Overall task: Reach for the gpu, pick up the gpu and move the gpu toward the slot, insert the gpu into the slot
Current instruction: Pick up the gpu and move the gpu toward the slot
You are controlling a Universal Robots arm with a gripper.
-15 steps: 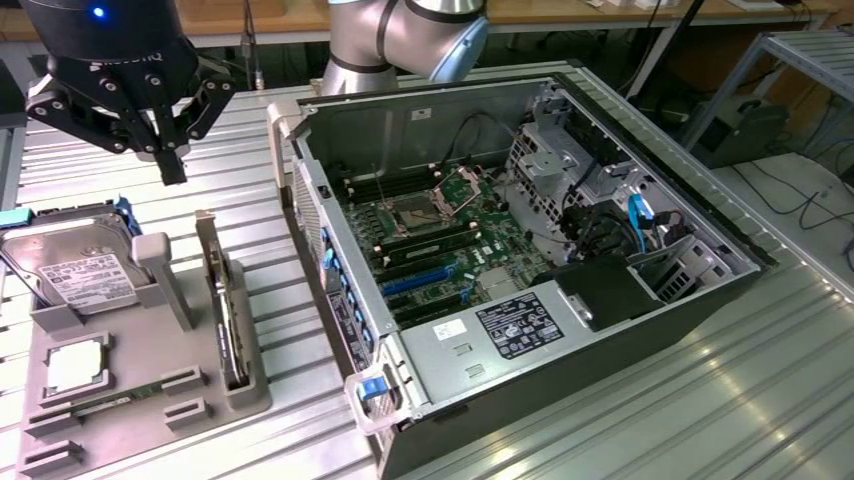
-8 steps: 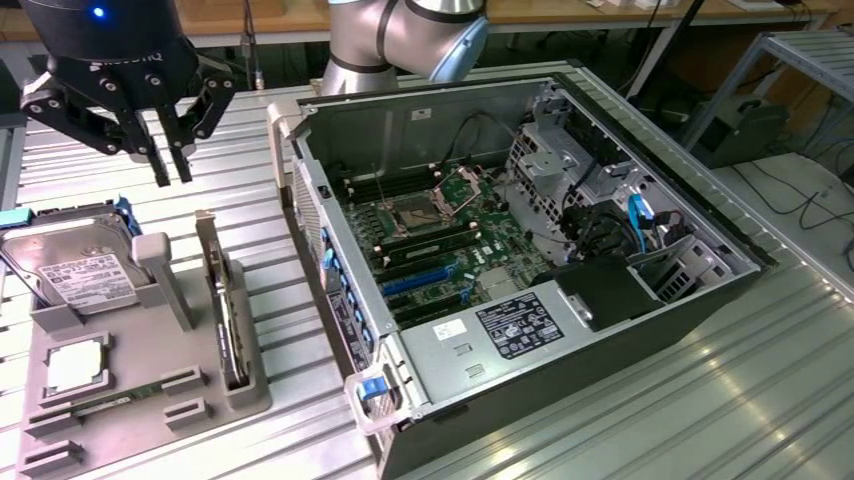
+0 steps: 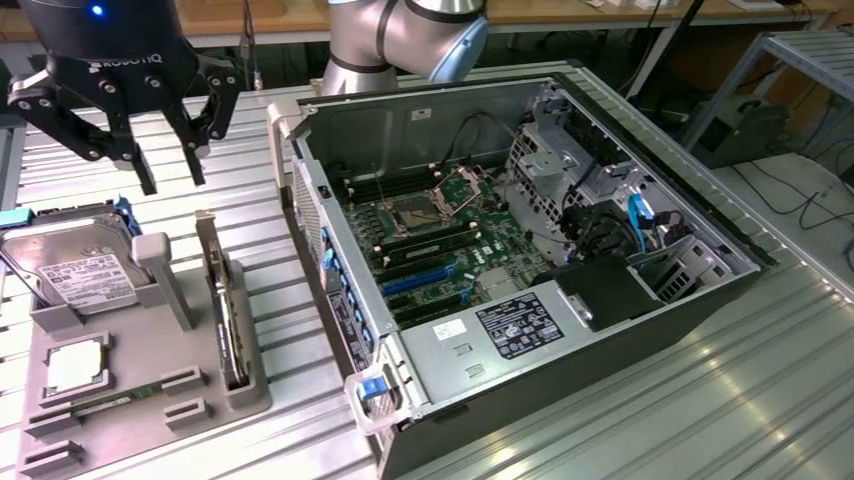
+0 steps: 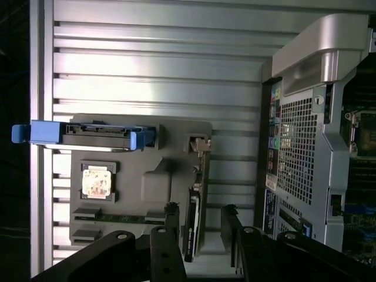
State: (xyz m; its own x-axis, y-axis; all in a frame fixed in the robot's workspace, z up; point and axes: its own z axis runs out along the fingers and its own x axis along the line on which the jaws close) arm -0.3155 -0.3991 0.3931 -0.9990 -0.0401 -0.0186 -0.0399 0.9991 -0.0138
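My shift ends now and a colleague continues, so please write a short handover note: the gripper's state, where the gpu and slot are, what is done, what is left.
Gripper: jaws open, holding nothing; it hovers above the gpu without touching it.
Gpu: stands on edge in the gray holder, on the exterior view's left of the open computer case.
Slot: the blue slots on the board inside the case hold no card.
Done: reach partly made.
Left: grasp, carry to the slot, insert.
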